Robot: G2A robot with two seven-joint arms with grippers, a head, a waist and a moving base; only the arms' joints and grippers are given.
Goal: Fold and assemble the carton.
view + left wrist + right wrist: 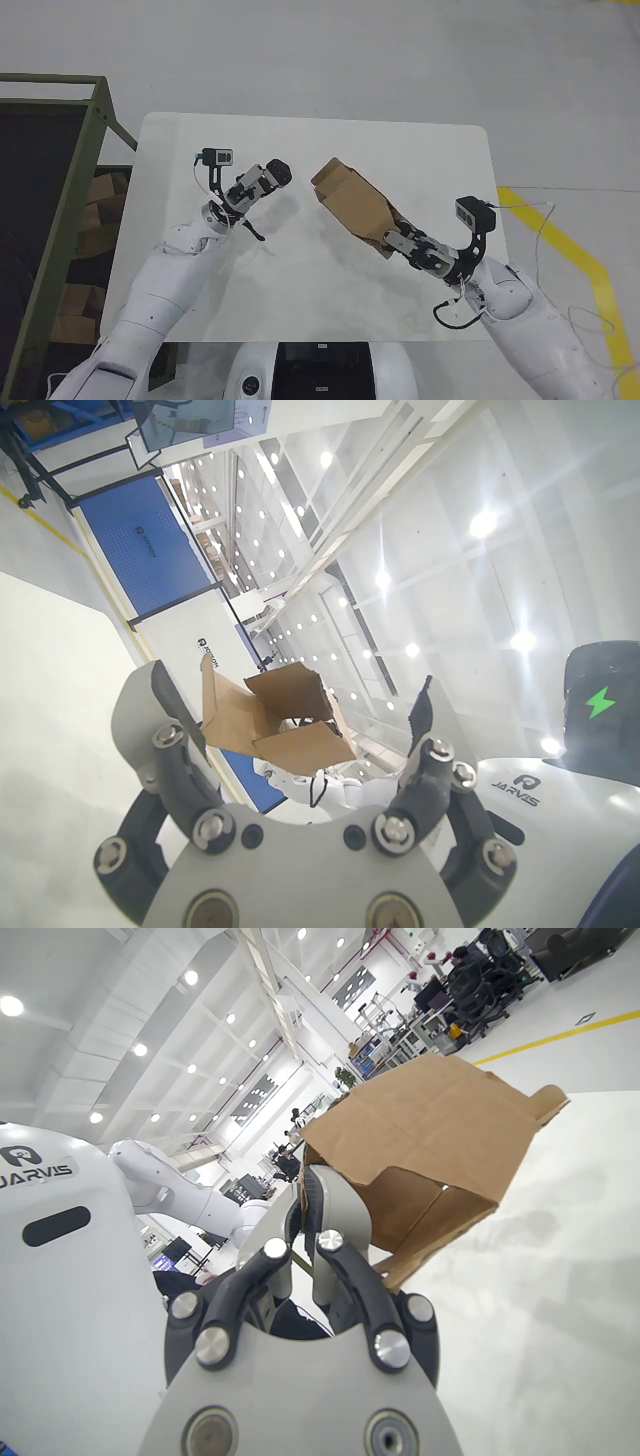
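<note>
fingers [345,1213] of right gripper [306,1180] pinch carton [435,1128]; left gripper [292,675] spread

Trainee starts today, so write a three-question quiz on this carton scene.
1. True or false: the left gripper holds the carton.
2. Pick one. The right gripper is: A open; B shut on a carton edge; C shut on nothing.
3. Fill in: the left gripper's jaws stand ____.

Key: 1 false, it is apart from the carton; 2 B; 3 open.
</note>
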